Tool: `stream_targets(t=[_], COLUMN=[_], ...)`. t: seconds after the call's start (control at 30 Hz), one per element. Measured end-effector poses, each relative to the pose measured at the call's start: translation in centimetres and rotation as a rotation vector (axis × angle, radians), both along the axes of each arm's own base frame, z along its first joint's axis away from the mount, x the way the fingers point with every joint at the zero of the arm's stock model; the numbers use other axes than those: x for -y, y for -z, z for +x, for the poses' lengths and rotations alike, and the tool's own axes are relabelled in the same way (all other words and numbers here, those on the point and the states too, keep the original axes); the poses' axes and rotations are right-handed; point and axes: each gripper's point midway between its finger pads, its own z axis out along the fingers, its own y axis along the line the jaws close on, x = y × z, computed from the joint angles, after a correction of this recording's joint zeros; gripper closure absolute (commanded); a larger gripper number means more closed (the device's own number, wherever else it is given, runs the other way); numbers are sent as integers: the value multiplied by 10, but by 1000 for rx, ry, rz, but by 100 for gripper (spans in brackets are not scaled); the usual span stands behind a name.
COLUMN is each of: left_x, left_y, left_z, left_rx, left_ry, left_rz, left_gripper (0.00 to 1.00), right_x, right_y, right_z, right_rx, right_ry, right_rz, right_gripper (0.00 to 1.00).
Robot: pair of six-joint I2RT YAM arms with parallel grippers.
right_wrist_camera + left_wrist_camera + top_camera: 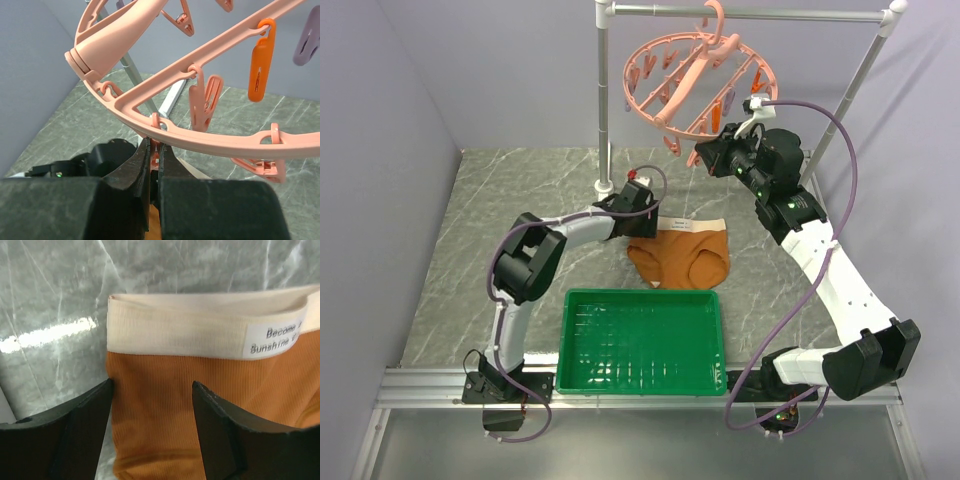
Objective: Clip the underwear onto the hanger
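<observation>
Overhead, the underwear (682,255) lies flat on the worktop (520,200) just behind the tray (640,294). The hanger (690,75) hangs high behind the tray, with the right pincer (705,155) at its near rim.

On the left wrist, the left pincer (152,390) stands apart, its fingers (75,430) straddling the underwear's orange edge below the waistband.

On the right wrist, the right pincer (156,150) is pressed together on a pink clip (155,146) under the hanger's rim.

A green tray (642,293) is set on the marbled table (510,210). A grey rack (604,110) is stood well behind the tray.
</observation>
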Motion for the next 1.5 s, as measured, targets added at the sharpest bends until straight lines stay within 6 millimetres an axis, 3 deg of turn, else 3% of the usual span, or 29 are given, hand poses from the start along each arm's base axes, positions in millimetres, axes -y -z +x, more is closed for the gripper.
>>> stream_targets(t=[0.27,0.9,1.23,1.33,1.5], left_x=[17,19,22,26,27], left_y=[4,4,7,7,9], left_z=[10,7,21,27,29], left_rx=[6,46,62,73,67], left_ry=[-27,4,-14,-18,-14], left_rz=[30,115,125,119,109], left_gripper=[23,15,15,26,66], right_x=[2,6,7,8,7], right_y=[0,1,1,1,1], right_z=[1,2,2,2,2], right_rx=[-1,-1,-2,-2,-2], right_ry=[-1,4,3,3,3], right_rz=[1,1,1,1,2], right_gripper=[100,100,100,100,100])
